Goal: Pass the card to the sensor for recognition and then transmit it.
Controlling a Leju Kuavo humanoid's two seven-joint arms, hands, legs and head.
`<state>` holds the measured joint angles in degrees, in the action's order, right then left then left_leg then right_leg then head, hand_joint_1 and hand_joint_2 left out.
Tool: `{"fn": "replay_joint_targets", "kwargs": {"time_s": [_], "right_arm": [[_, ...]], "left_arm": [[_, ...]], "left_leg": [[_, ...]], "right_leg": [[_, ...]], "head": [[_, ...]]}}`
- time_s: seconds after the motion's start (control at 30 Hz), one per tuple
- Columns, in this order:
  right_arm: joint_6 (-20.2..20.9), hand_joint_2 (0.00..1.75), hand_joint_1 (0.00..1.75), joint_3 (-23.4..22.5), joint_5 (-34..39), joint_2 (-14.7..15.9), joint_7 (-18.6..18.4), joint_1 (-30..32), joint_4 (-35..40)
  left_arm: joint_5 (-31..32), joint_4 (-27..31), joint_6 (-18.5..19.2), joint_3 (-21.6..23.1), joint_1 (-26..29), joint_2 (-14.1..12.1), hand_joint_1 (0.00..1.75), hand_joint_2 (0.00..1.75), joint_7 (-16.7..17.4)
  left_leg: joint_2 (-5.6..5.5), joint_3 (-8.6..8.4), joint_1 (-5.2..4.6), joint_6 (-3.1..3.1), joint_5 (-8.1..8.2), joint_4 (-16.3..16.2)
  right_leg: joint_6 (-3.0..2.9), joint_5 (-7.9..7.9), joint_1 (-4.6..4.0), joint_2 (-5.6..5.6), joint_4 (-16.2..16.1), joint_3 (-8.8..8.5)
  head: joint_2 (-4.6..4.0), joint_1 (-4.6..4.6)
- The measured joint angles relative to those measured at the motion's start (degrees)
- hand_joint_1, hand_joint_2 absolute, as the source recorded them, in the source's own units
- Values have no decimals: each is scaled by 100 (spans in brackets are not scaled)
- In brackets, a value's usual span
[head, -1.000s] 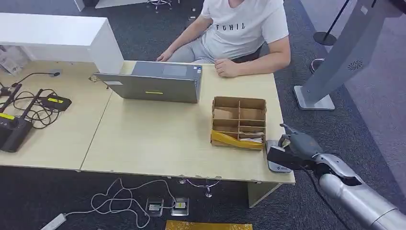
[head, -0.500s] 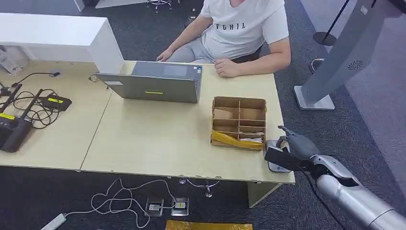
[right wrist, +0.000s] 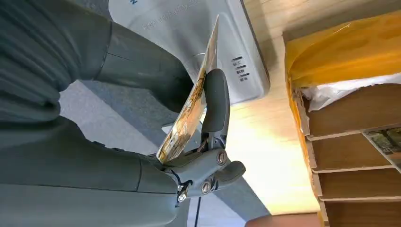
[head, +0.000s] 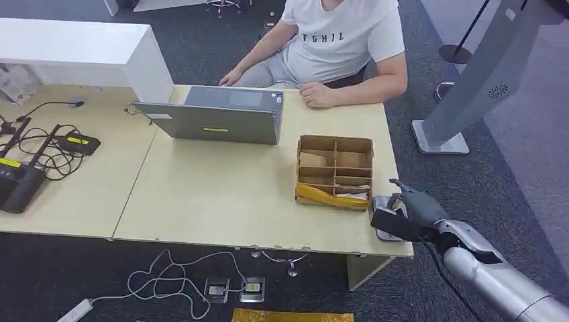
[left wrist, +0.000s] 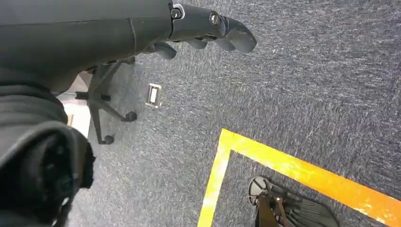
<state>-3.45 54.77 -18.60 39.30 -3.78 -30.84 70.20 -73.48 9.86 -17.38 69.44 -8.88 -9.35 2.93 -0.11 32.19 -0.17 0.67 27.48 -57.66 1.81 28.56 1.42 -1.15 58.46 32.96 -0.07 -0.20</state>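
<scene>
Right hand [head: 410, 209] sits at the near right corner of the tabletop [head: 221, 194], directly over the grey-white sensor [head: 384, 231], which lies flat just beside the cardboard divider box [head: 335, 172]. In the right wrist view the right hand [right wrist: 142, 156] pinches the card [right wrist: 191, 101] between the thick thumb and a dark finger [right wrist: 215, 106], other fingers curled underneath; the card is on edge, tilted, its far end above the sensor [right wrist: 236, 56] face (touching or just off it, cannot tell). The box has yellow tape on its near wall and white crumpled stuff in the nearest compartment, and its edge shows in the right wrist view [right wrist: 350, 123]. Left hand [left wrist: 208, 28] hangs over dark carpet [left wrist: 307, 85] with fingers loosely curled and apart, nothing in them; yellow floor tape [left wrist: 293, 170] and an office chair base [left wrist: 101, 109] are below it. Across the tabletop a person [head: 342, 40] in a white T-shirt sits with one hand resting on the far edge, behind an open grey laptop [head: 215, 117]. Black routers with cables [head: 33, 157] are on the left tabletop section.
</scene>
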Motion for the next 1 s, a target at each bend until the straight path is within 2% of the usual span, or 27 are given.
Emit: {"fn": "replay_joint_targets", "kwargs": {"time_s": [1.0], "right_arm": [[15, 175, 175, 4, 195, -96, 4, -2, -2]], "left_arm": [[-33, 0, -31, 0, -4, 0, 0, 0, 48]], "left_leg": [[0, 0, 0, 0, 0, 0]], "right_leg": [[0, 0, 0, 0, 0, 0]], "head": [[0, 0]]}}
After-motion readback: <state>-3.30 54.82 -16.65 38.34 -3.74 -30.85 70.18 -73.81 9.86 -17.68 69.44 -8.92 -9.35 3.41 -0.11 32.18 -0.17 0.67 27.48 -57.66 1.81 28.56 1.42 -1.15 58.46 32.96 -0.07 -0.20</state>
